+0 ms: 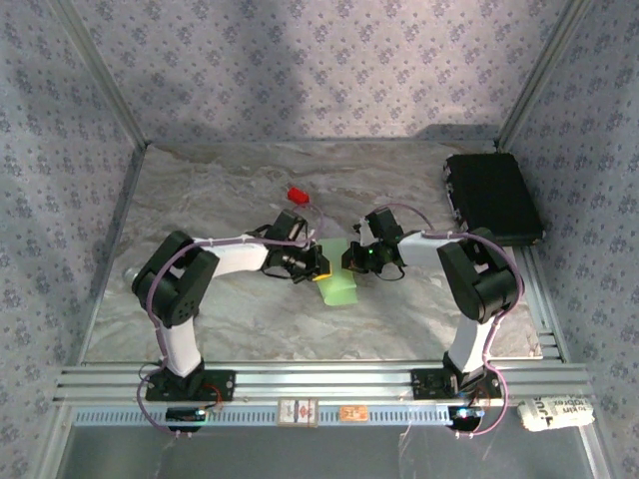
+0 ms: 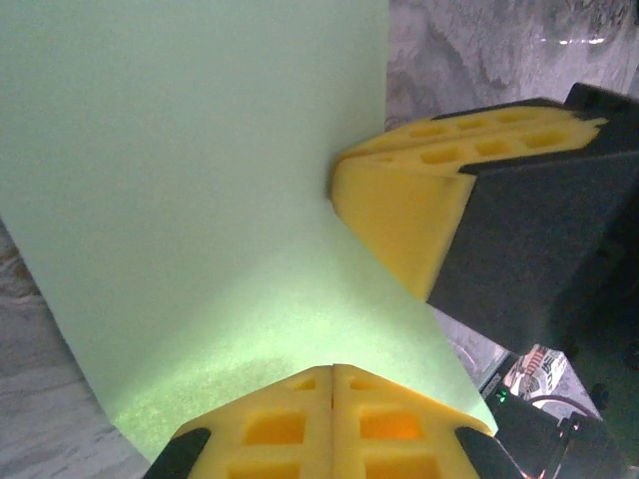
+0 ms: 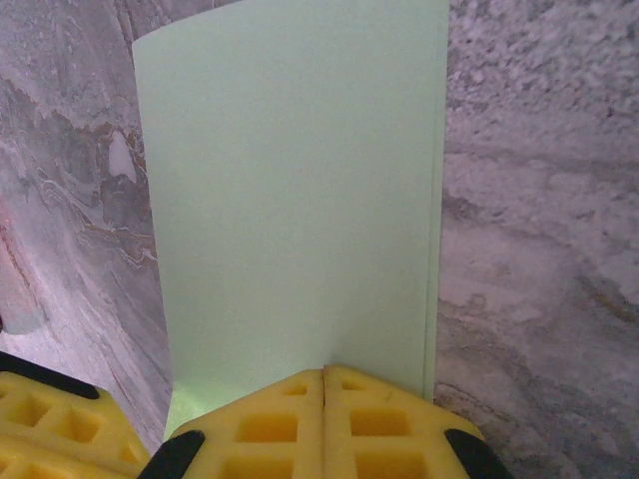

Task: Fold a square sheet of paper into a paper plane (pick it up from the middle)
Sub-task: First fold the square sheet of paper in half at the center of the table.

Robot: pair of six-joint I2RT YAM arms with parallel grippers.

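Left gripper (image 1: 308, 262): my pads are pressed flat together with no gap between them, empty, on top of the square sheet of paper (image 1: 337, 285). In the left wrist view the pale-green sheet (image 2: 200, 200) lies beneath my closed left gripper (image 2: 332, 369) and runs up and away from it, over the marbled table (image 2: 479, 50). Right gripper (image 1: 355, 257): likewise closed tight, pressing down on the same sheet near its right edge. Its yellow fingers (image 2: 399, 210) meet the paper's right edge in the left wrist view. In the right wrist view the sheet (image 3: 290, 200) lies on the table under and beyond my closed right gripper (image 3: 325, 371). A thin second edge shows along its right side, and its far left corner is curled. The left fingers (image 3: 50, 424) sit at the lower left, just beside the right ones. From above, the two grippers face each other near the middle of the table (image 1: 220, 190), and the sheet lies between and under them. A small red block (image 1: 297, 194) lies beyond the left gripper and apart from it. A black case (image 1: 492, 197) lies at the far right. Writing: a white packet (image 1: 555, 412) by the right base carries dark print, and two small labels (image 1: 297, 411) are fixed to the front rail (image 1: 329, 380). None of it is legible.
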